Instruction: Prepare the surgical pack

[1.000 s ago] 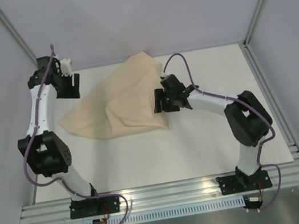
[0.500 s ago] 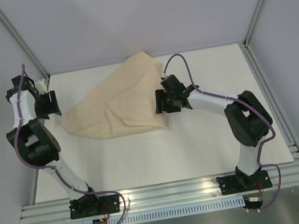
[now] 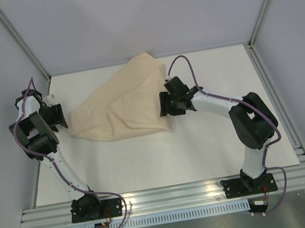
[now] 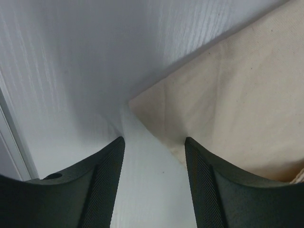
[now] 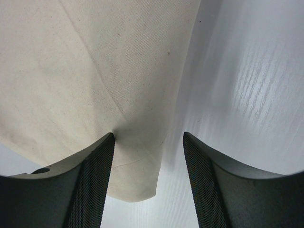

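The cloth (image 3: 122, 110) lies spread across the back half of the white worktop (image 3: 205, 146). It is flat except for a few creases, with one corner pointing at the rear wall and another pointing left.

The left arm is folded tight against the left side. It climbs from its base at the near edge, leans out to the left, doubles back at the elbow, and drops its wrist so the left gripper (image 3: 56, 116) points in at the cloth's left corner. From the wrist camera, its two dark fingers (image 4: 102, 183) stand well apart with bare worktop between them. The tan corner lies just ahead of the tips and its lower edge runs close by the right finger. The gripper is released and nothing is caught in it.

The right arm rises from its base to a bent elbow on the right. From there it reaches its forearm left and slightly back towards the middle of the worktop, ending with the right gripper (image 3: 165, 104) over the cloth's right edge. Its fingers (image 5: 90, 185) are also spread and straddle that edge, with cloth under the left one and worktop under the right. The fabric lies flat beneath them with its near corner showing between the tips, so this gripper holds nothing either.
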Action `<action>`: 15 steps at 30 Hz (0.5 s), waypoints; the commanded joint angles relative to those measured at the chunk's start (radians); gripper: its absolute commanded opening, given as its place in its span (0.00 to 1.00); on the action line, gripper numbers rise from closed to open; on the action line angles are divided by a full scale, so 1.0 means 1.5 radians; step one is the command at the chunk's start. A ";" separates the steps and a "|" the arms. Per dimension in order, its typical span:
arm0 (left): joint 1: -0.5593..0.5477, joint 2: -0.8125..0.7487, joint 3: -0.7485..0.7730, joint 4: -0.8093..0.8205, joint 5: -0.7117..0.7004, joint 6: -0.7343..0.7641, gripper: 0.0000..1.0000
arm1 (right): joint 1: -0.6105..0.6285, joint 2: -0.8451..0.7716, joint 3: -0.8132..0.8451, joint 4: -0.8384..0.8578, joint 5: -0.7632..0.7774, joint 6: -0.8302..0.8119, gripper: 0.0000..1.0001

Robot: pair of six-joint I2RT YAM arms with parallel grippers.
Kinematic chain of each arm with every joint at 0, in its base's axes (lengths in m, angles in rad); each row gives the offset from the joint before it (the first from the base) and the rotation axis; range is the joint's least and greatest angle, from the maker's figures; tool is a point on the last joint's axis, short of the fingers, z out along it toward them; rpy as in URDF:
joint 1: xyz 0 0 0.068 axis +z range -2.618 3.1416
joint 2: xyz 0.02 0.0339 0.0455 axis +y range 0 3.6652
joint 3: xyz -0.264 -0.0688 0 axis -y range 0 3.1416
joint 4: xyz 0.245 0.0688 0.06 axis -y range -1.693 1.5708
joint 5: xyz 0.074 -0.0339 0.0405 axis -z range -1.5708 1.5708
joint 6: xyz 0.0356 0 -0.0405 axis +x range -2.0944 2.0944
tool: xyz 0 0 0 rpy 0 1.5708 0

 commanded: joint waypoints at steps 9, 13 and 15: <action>-0.010 0.057 0.010 0.025 0.011 0.047 0.49 | 0.001 0.004 0.034 -0.014 0.019 0.003 0.62; -0.011 0.050 -0.026 0.053 0.020 0.062 0.31 | 0.001 -0.003 0.029 -0.010 0.040 0.007 0.62; -0.011 0.028 -0.044 0.077 0.041 0.054 0.00 | 0.001 -0.005 0.027 -0.009 0.041 0.007 0.62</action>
